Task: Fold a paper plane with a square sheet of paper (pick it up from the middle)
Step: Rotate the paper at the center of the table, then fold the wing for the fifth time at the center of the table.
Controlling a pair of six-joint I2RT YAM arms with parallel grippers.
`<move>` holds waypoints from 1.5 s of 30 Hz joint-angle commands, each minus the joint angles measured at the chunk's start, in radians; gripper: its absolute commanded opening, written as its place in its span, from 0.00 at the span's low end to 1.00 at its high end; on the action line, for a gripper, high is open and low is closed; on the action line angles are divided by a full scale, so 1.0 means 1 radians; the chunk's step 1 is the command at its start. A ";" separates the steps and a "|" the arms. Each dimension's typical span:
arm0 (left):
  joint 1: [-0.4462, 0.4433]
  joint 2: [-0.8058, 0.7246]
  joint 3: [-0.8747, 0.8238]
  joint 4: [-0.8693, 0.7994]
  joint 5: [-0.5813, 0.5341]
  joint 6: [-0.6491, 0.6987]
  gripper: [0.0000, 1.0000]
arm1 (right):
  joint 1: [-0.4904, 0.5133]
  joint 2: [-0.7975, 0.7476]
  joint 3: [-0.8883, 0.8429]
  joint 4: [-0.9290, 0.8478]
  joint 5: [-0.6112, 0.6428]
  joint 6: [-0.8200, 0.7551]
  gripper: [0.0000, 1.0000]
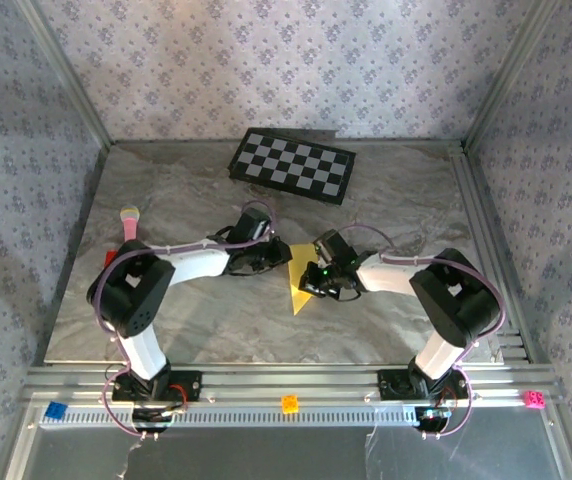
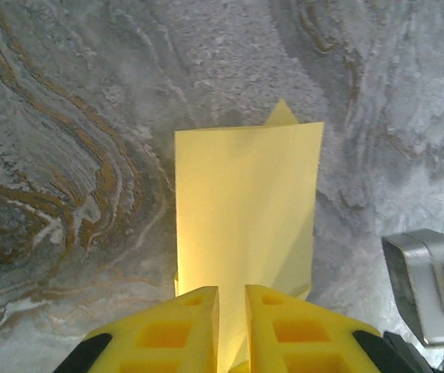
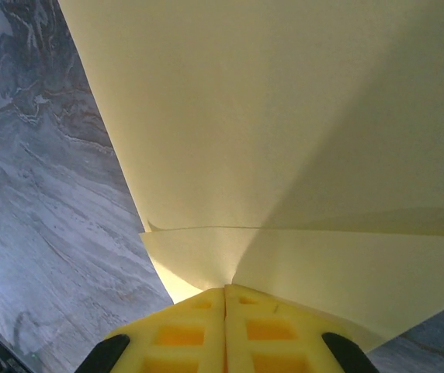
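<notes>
Landmark: the checkerboard (image 1: 293,166) is lying at the far side of the table (image 1: 216,330).

Sheet: the square sheet of paper (image 1: 299,288) is sitting on the near side of the checkerboard, well apart from it and roughly in line with the board's middle. From above it is showing as a pointed, part-folded yellow shape rather than a flat square.

Layers: the right wrist view is showing a broad upper panel with a crease line and a second layer beneath it. The left wrist view is showing a rectangular panel with a pointed corner peeking past its far edge.

Right gripper: the right gripper (image 3: 224,289) is working nearer than the checkerboard, below its right half. Its fingers are pressing together with the paper coming out from between them, so it is pinching the sheet.

Left gripper: the left gripper (image 2: 231,294) is sitting below the checkerboard's left half. Its fingers are standing close with a thin slit between them, and the paper is running into that slit. I cannot tell whether they are biting on it.

Step in hand: a fold is probably being set up, with each arm taking one side of the sheet.

Progress: judging by the shape, the dart is not yet formed.

Next move: it is calling for a firm left-hand hold, then carrying that flap over squarely while the right anchors, and pressing the crease flat.
</notes>
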 commanded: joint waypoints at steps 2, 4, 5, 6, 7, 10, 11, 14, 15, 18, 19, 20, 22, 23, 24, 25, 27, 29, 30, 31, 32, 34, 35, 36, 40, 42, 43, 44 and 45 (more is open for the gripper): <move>-0.018 0.059 0.076 -0.016 0.015 -0.011 0.16 | 0.012 0.017 -0.039 -0.007 0.041 0.054 0.09; -0.020 0.087 0.080 -0.016 0.025 -0.010 0.15 | 0.004 0.001 -0.057 0.040 0.022 0.052 0.12; -0.019 0.097 0.079 -0.016 0.031 -0.010 0.14 | -0.001 -0.006 -0.064 0.061 0.009 0.051 0.13; -0.020 0.107 0.078 -0.016 0.035 -0.009 0.13 | -0.006 -0.017 -0.068 0.077 -0.003 0.042 0.13; -0.020 0.116 0.075 -0.021 0.037 -0.008 0.13 | -0.011 -0.033 -0.071 0.081 -0.007 0.034 0.15; -0.019 0.128 0.058 -0.044 0.027 0.003 0.12 | -0.033 -0.091 -0.077 0.058 0.008 0.002 0.21; -0.019 0.131 0.051 -0.047 0.024 0.005 0.11 | -0.044 -0.107 -0.079 0.048 0.013 -0.008 0.24; -0.019 0.135 0.028 -0.046 0.028 0.012 0.10 | -0.088 -0.154 -0.088 0.011 0.017 -0.041 0.27; -0.020 0.135 0.021 -0.046 0.031 0.017 0.09 | -0.109 -0.167 -0.090 -0.002 0.017 -0.052 0.27; -0.020 0.131 0.016 -0.054 0.037 0.054 0.09 | -0.174 -0.191 -0.110 -0.021 0.007 -0.071 0.31; -0.020 0.127 0.017 -0.060 0.040 0.070 0.09 | -0.199 -0.196 -0.117 -0.015 -0.008 -0.075 0.31; -0.019 0.124 0.017 -0.066 0.041 0.084 0.08 | -0.218 -0.201 -0.121 -0.012 -0.019 -0.078 0.31; -0.019 0.120 0.022 -0.092 0.040 0.114 0.08 | -0.250 -0.211 -0.129 -0.019 -0.028 -0.087 0.34; -0.020 0.120 0.028 -0.107 0.043 0.127 0.08 | -0.262 -0.212 -0.131 -0.019 -0.037 -0.092 0.36; -0.019 0.122 0.035 -0.119 0.049 0.140 0.08 | -0.274 -0.211 -0.134 -0.014 -0.051 -0.096 0.36; -0.020 0.122 0.037 -0.120 0.059 0.151 0.08 | -0.283 -0.212 -0.138 -0.007 -0.064 -0.096 0.36; -0.019 0.124 0.039 -0.116 0.072 0.159 0.08 | -0.292 -0.210 -0.137 -0.001 -0.082 -0.099 0.38; -0.019 0.125 0.040 -0.111 0.085 0.166 0.08 | -0.297 -0.203 -0.135 -0.003 -0.093 -0.107 0.38; -0.019 0.127 0.042 -0.108 0.087 0.170 0.08 | -0.298 -0.196 -0.134 0.002 -0.105 -0.109 0.38; -0.019 0.127 0.041 -0.106 0.088 0.170 0.08 | -0.300 -0.188 -0.131 0.005 -0.117 -0.108 0.38; -0.019 0.127 0.043 -0.104 0.092 0.173 0.08 | -0.297 -0.179 -0.130 0.009 -0.126 -0.107 0.38; -0.019 0.129 0.044 -0.102 0.095 0.174 0.08 | -0.298 -0.163 -0.126 0.018 -0.139 -0.106 0.37; -0.019 0.129 0.045 -0.103 0.097 0.176 0.08 | -0.295 -0.157 -0.125 0.022 -0.145 -0.105 0.37; -0.019 0.130 0.045 -0.104 0.096 0.178 0.08 | -0.294 -0.150 -0.122 0.021 -0.150 -0.105 0.37; -0.019 0.128 0.042 -0.103 0.097 0.176 0.08 | -0.283 -0.121 -0.107 0.025 -0.179 -0.126 0.37; -0.020 0.126 0.042 -0.102 0.094 0.174 0.08 | -0.277 -0.112 -0.097 0.006 -0.164 -0.130 0.37; -0.019 0.128 0.042 -0.101 0.094 0.171 0.08 | -0.277 -0.105 -0.094 0.004 -0.161 -0.129 0.36; -0.019 0.130 0.045 -0.102 0.096 0.171 0.08 | -0.275 -0.103 -0.095 0.008 -0.160 -0.125 0.36; -0.020 0.132 0.049 -0.104 0.099 0.172 0.08 | -0.272 -0.107 -0.103 0.023 -0.156 -0.113 0.36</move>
